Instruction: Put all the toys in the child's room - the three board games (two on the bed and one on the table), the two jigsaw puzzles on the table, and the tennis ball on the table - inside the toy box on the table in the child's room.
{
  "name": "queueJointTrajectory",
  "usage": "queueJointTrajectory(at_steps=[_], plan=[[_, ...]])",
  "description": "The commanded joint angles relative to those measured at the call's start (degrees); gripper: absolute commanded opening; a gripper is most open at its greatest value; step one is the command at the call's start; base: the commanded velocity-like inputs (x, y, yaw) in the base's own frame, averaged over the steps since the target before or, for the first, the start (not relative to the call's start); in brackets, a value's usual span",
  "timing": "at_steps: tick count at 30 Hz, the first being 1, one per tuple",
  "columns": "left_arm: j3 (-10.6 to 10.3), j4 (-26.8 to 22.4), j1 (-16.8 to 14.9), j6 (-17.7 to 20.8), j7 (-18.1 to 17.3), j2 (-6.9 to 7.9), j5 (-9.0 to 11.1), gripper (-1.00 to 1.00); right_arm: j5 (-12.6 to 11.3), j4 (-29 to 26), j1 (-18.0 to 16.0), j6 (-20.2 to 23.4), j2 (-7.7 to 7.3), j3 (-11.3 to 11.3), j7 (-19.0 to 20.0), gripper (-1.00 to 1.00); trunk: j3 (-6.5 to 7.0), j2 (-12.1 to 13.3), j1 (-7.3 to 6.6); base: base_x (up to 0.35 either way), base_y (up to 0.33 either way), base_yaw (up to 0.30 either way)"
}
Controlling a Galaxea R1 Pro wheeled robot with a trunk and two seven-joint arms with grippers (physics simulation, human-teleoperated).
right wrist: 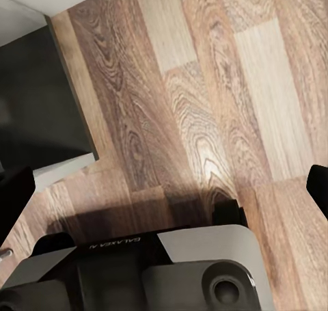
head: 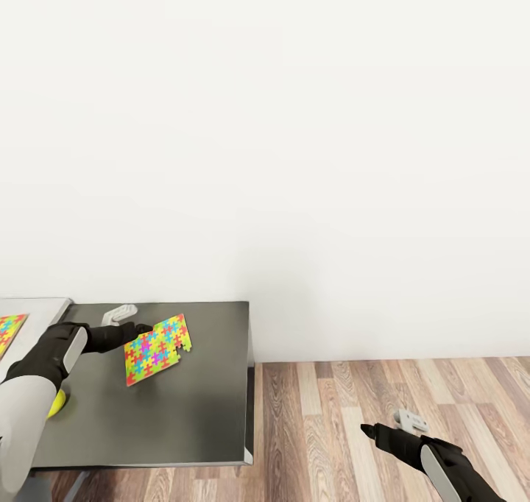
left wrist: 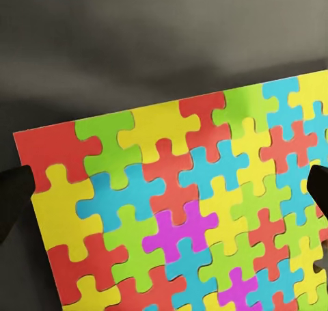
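The left tool (head: pixel 140 330) is open at the far left edge of a jigsaw puzzle (head: pixel 157 349), its black fingers wide apart while the arm reaches in low from the side, grey forearm reaching over the left side of the dark surface (head: pixel 184 421). The puzzle lies at an angle on the middle of that dark-grey top. Up close from the left wrist, the puzzle (left wrist: pixel 184 208) is a thin flat sheet of interlocking pieces in yellow, red, green, blue and magenta, with a black fingertip (left wrist: pixel 14 195) at either side edge and the matte dark top behind it.

Tucked beside the left forearm, a small yellow-green tennis ball (head: pixel 56 405) sits on the surface, half hidden by the arm. At the far left, on the higher light-grey part of the surface (head: pixel 44 307), lies the corner of a second puzzle (head: pixel 10 331).

The dark top ends in a straight right edge with a thin pale rim; past it the wood-plank floor (head: pixel 383 414) is bare right to the plain white wall (head: pixel 294 156).

The right tool (head: pixel 368 430) hangs out over that floor, well apart from the surface, arm bent and low. Whether its fingers are parted I cannot tell.
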Motion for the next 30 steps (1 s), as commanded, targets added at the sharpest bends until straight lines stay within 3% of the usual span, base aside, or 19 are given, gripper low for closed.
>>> queueJointTrajectory(at_steps=[1,30], plan=[[0.18,-0.03,-0.04,0.5,0.05,-0.03,0.4,1.0,-0.13,-0.07,-0.04,0.37,0.02,-0.17,0.18,1.0,-0.1,-0.1,0.03,0.0,0.0,0.0],[0.18,-0.03,-0.03,0.51,0.41,-0.13,0.32,1.0,-0.1,-0.06,-0.05,0.34,0.06,-0.13,0.23,1.0,-0.24,-0.1,0.03,0.0,0.009,0.0]])
